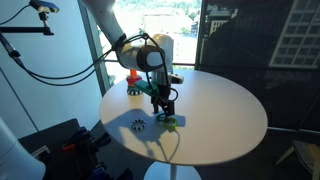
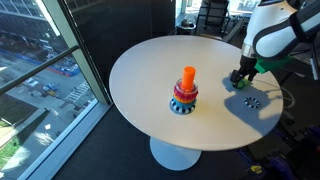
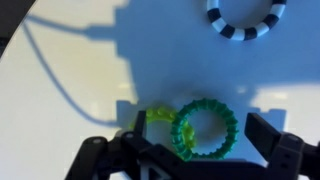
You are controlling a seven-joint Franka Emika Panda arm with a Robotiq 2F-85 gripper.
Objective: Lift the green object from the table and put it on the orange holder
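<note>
In the wrist view the green object [image 3: 205, 104], a dark green ridged ring, lies flat on the white table [image 3: 60, 130]. It overlaps a lighter yellow-green ring [image 3: 155, 116] on its left. My gripper [image 3: 200, 135] hangs just above it, open, with one dark finger [image 3: 138, 131] on the left and the other finger [image 3: 260, 136] on the right of the ring. Neither finger touches it. The orange holder [image 2: 188, 78] stands upright near the table's middle with coloured rings [image 2: 183, 100] around its foot. In both exterior views the gripper [image 1: 163, 103] [image 2: 243, 78] is well away from the orange holder [image 1: 133, 79].
A black-and-white toothed ring [image 3: 245, 22] [image 1: 138, 125] [image 2: 251, 102] lies close by on the round table [image 1: 230, 110] [image 2: 140, 70]. The rings sit near the table's edge. Large windows and cables surround the table.
</note>
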